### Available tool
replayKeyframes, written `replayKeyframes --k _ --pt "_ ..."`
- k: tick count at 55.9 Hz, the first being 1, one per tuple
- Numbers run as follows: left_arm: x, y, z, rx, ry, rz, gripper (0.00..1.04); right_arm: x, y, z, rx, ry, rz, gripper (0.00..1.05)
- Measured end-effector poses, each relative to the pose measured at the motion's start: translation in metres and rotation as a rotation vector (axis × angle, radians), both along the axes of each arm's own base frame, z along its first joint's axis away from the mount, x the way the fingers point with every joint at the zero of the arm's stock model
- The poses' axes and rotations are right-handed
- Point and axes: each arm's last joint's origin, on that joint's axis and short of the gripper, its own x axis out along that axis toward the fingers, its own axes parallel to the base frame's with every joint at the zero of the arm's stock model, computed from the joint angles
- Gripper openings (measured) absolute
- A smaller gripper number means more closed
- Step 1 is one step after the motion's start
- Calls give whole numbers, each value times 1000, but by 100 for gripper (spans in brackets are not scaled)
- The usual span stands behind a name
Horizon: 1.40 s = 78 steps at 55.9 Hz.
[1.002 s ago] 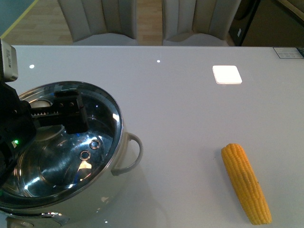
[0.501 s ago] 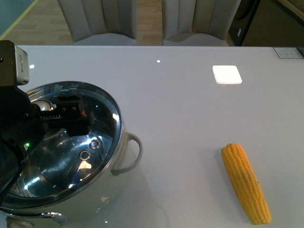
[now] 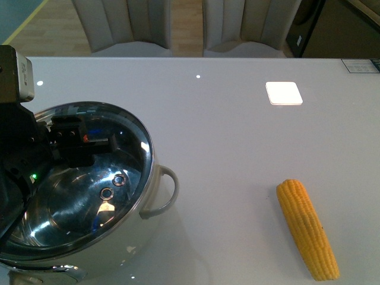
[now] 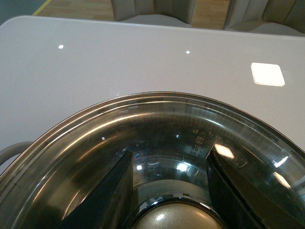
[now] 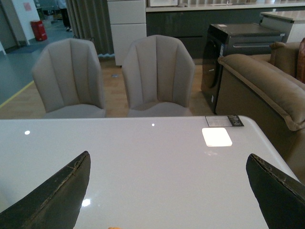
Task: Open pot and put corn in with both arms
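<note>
Pot: The steel pot (image 3: 141, 234) stands at the near left of the pale surface (image 3: 237, 136), with one loop handle turned toward the middle.
Lid: A glass lid (image 4: 167, 121) is on the pot, so nothing can go in until it comes off.
Left gripper: The left gripper (image 4: 169, 157) hangs over the lid with its fingers to either side of the knob (image 4: 176, 217). Whether they touch it cannot be told. The placement suggests it is about to lift the lid.
Corn: The corn (image 3: 307, 228) lies flat at the near right, well apart from the pot, with its narrow end away from the robot. It looks untouched.
Right gripper: The right gripper (image 5: 167, 156) is spread wide and holds nothing. It sits above bare surface and is probably waiting for the pot to be opened.
Surroundings: A white square (image 3: 284, 93) sits toward the far right, two grey chairs (image 3: 122, 27) stand beyond the far edge, and a brown sofa (image 5: 267, 90) is off to the side.
In the way: Only the lid blocks the pot, and the stretch between corn and pot shows nothing on it.
</note>
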Motion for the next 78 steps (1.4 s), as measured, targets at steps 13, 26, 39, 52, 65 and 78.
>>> replayKeyframes --k 13,26,39,52,65,78 --pt "1 2 7 3 4 2 41 0 0 0 0 0 0 96" --pt "3 8 23 28 8 0 41 0 0 0 0 0 0 96" --pt "8 13 58 36 -50 2 41 0 0 0 0 0 0 96" --pt "10 40 97 19 -139 27 41 0 0 0 0 0 0 96" --pt "2 117 109 65 -196 153 41 0 0 0 0 0 0 96" --pt "-18 202 81 124 -163 359 41 0 0 0 0 0 0 96"
